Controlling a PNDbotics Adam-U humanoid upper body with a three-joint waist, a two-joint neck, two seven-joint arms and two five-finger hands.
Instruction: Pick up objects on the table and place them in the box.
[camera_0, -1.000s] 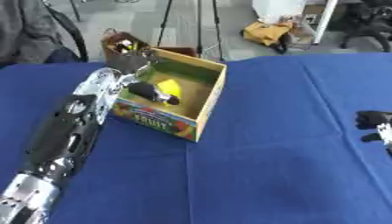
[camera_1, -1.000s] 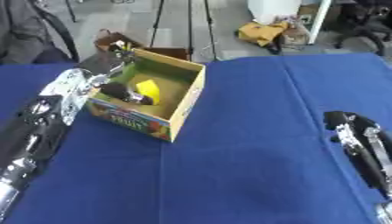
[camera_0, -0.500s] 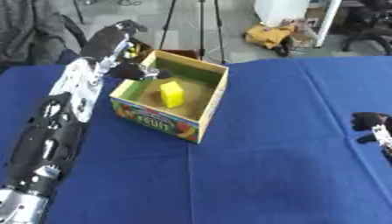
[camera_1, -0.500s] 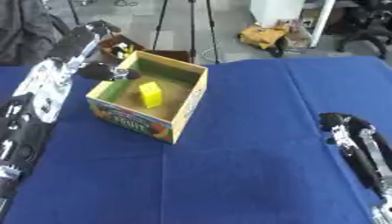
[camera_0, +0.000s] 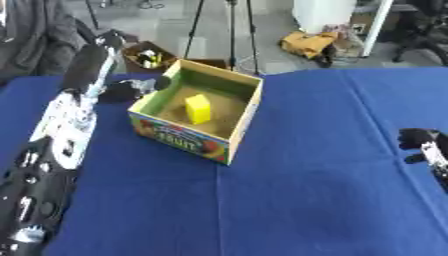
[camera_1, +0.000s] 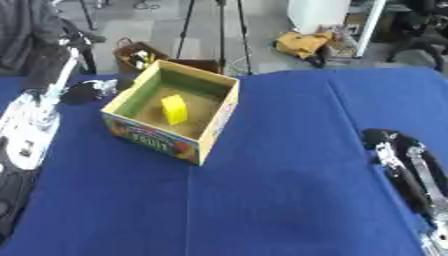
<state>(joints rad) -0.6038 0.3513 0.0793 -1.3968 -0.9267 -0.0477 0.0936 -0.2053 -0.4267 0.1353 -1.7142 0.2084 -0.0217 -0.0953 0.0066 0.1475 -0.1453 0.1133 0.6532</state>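
A cardboard box (camera_0: 229, 131) with a green lining and fruit print stands on the blue table (camera_0: 306, 200). A yellow block (camera_0: 198, 108) stands upright on the box's floor. My left arm runs up the left side, and my left hand (camera_0: 129, 91) hangs just outside the box's left wall, fingers relaxed and holding nothing. At the right edge my right hand (camera_1: 390, 142) is held above the cloth, open and empty.
Beyond the table's far edge are a brown bag (camera_0: 144, 55) on the floor, tripod legs (camera_0: 234, 25) and a yellow object (camera_0: 308, 44). A dark-clothed person (camera_0: 35, 35) shows at the far left.
My left hand has drawn back from over the box to outside its left wall. The yellow block stays in the box. The right hand has not moved.
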